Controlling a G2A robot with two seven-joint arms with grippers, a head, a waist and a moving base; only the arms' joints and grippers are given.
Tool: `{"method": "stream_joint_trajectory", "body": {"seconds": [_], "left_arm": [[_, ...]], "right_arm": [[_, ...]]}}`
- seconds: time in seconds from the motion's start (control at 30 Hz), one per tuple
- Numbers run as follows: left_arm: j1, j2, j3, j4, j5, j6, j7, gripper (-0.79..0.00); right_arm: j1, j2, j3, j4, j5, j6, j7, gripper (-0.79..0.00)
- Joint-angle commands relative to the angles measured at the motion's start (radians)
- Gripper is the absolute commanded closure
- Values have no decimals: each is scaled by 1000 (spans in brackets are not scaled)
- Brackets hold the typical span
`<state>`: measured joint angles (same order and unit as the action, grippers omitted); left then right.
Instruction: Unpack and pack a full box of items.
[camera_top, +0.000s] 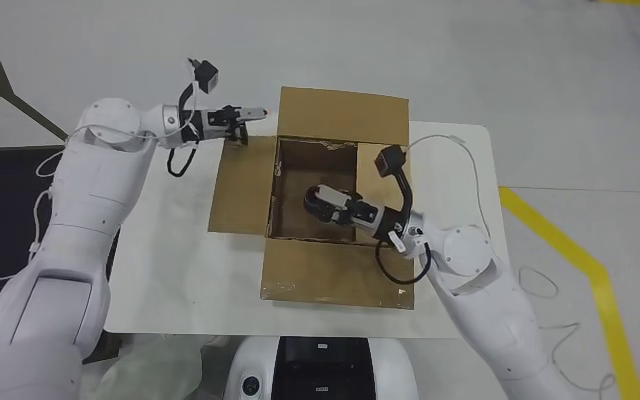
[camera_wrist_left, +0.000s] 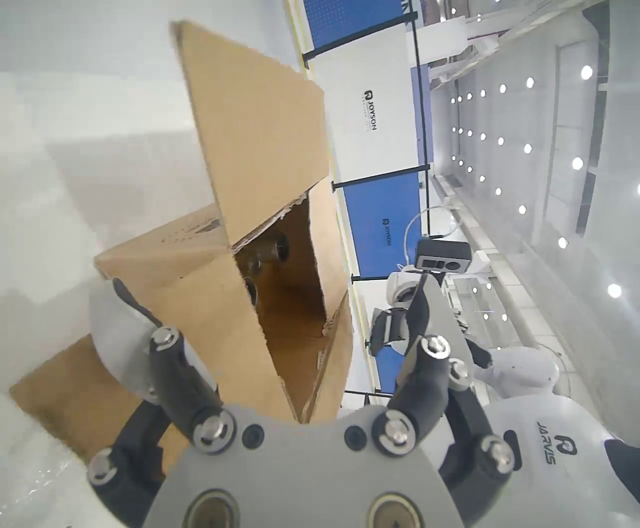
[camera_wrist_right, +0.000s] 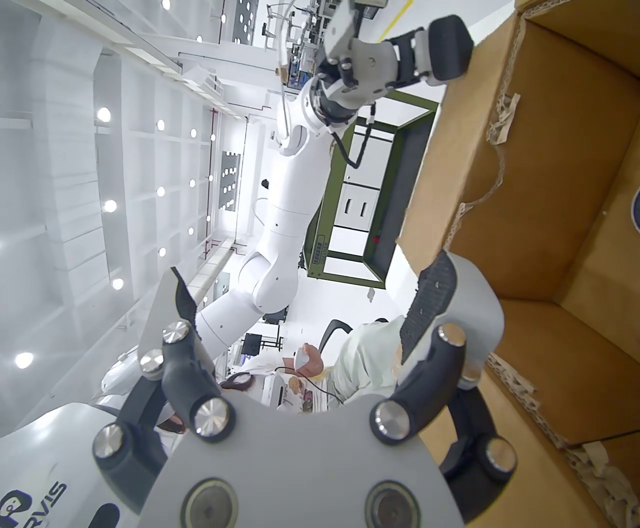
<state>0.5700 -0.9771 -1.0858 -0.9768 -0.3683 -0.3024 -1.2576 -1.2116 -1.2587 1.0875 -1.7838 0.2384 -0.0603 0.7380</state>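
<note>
A brown cardboard box (camera_top: 340, 143) stands open in the middle of the white table (camera_top: 170, 270), all its flaps folded outward. My right gripper (camera_top: 318, 200) is above the box opening, open, with nothing between its fingers (camera_wrist_right: 430, 295); the box walls stand below them. My left gripper (camera_top: 255, 112) hovers open at the box's far left corner, beside the far flap (camera_top: 345, 112). In the left wrist view the open left gripper (camera_wrist_left: 270, 282) faces the box (camera_wrist_left: 260, 125), where dark round shapes (camera_wrist_left: 272, 248) show inside; I cannot tell what they are.
A white cable (camera_top: 480, 190) loops over the table's right side. Crumpled clear plastic (camera_top: 150, 365) lies past the near left edge. A black surface (camera_top: 20, 200) borders the table on the left, and a yellow floor line (camera_top: 570, 250) runs on the right.
</note>
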Motion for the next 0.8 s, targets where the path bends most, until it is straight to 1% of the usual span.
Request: {"method": "stream_joint_trajectory", "body": {"seconds": [0.0,0.2,0.4,0.53,0.77], "left_arm": [[4,4,-11,-34,-3,4,-9,-785],[11,8,-13,-134,8,42,-16,-785],[8,4,-2,-217,7,102,12,-785],[0,-6,28,-257,10,142,37,-785],[-28,-34,119,-307,38,198,82,-785]], "right_arm": [[-7,4,8,-8,-9,7,16,-785],[-48,19,49,-35,-14,31,76,-785],[-108,37,103,-88,-29,64,111,-785],[-149,47,143,-124,-33,77,121,-785],[-200,61,196,-151,-23,83,127,-785]]}}
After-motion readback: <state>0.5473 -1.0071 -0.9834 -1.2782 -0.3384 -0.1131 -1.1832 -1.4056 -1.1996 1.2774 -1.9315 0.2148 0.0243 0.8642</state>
